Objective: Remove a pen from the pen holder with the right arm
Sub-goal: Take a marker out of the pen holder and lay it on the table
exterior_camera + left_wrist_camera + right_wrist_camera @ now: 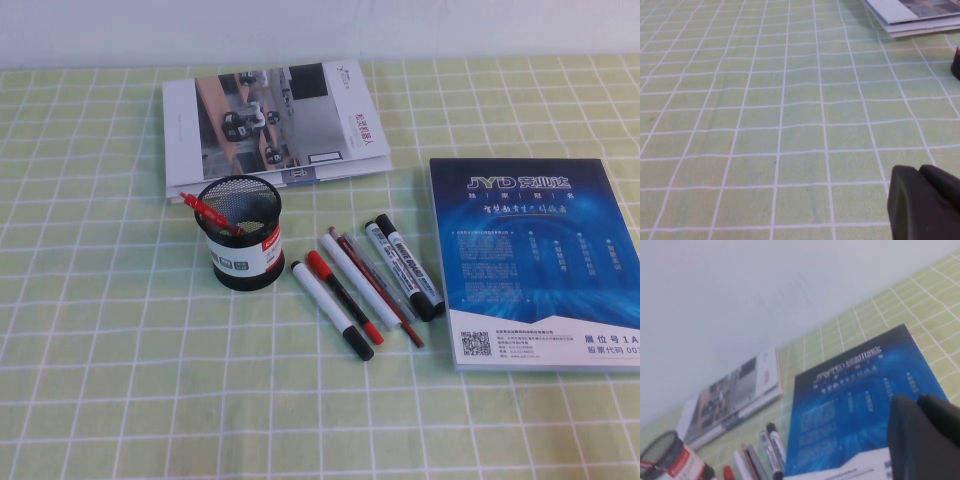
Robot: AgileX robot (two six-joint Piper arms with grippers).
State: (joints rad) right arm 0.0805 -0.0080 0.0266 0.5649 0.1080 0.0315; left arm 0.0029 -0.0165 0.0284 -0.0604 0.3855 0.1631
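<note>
High view: a black mesh pen holder (240,232) stands upright on the bench (100,380), which is covered in a green checked cloth. One red pen (210,213) sits in it, tilted, with its upper end poking out over the holder's left rim. Just to the right of the holder lies a row of loose pens: a white marker (331,310), a red-capped pen (343,297), a white pen (362,282), a dark-red pen (378,290) and two black markers (403,267). A brochure (275,125) lies behind the holder and a blue booklet (535,260) to the right of the pens.

Neither arm shows in that view. In the right wrist view the right end effector (922,435) is closed and hangs above the blue booklet's near part, with the pen holder and its red pen well apart from it, beyond the row of pens. In the left wrist view the left end effector (922,200) hovers over bare cloth; whether it is wide or narrow I cannot tell.
</note>
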